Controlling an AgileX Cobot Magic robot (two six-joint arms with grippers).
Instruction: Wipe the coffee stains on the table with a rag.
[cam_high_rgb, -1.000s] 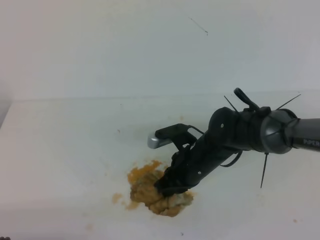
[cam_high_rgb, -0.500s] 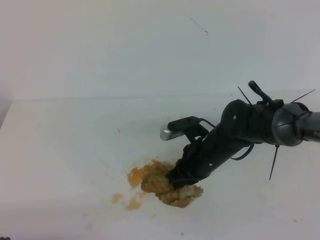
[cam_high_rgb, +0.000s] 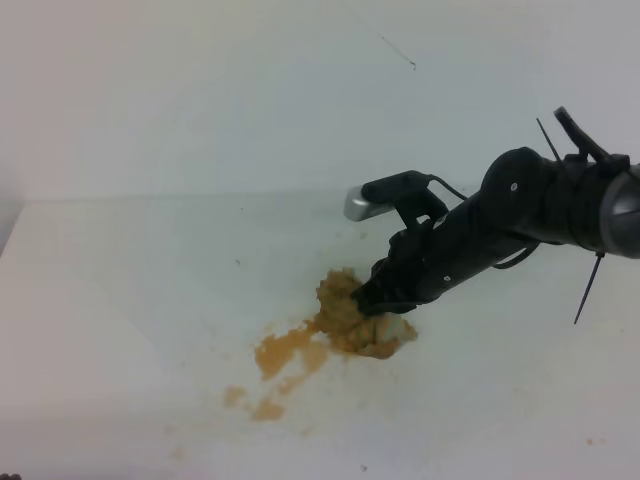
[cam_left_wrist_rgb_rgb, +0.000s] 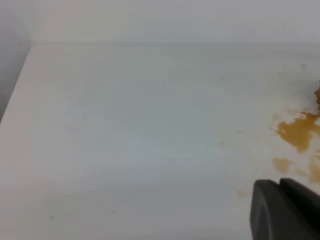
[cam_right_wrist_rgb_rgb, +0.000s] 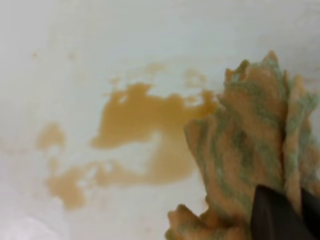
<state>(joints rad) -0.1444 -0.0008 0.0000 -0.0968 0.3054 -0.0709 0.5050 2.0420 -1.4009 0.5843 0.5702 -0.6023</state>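
The coffee stains (cam_high_rgb: 285, 352) form an orange-brown smear with small specks on the white table (cam_high_rgb: 120, 300). Just right of them, the crumpled tan rag (cam_high_rgb: 358, 322) rests on the table with my right gripper (cam_high_rgb: 374, 300) shut on its top. The right wrist view shows the rag (cam_right_wrist_rgb_rgb: 250, 145), streaked green and tan, pinched between dark fingers (cam_right_wrist_rgb_rgb: 272, 212), with the stains (cam_right_wrist_rgb_rgb: 140, 120) to its left. In the left wrist view the stains (cam_left_wrist_rgb_rgb: 297, 131) lie at the right edge. Only a dark piece of my left gripper (cam_left_wrist_rgb_rgb: 285, 212) shows, and its jaws are not readable.
The table's back edge (cam_high_rgb: 250, 195) meets a plain pale wall. A thin dark scratch (cam_high_rgb: 398, 52) marks that wall. The right arm's elbow (cam_high_rgb: 560, 195) and its cable ties rise over the table's right side. In the left wrist view the table's left edge (cam_left_wrist_rgb_rgb: 17, 85) drops away.
My right gripper has dragged the rag up and to the right, off the blotch. That uncovers a thinner, smeared stain trailing to the lower left.
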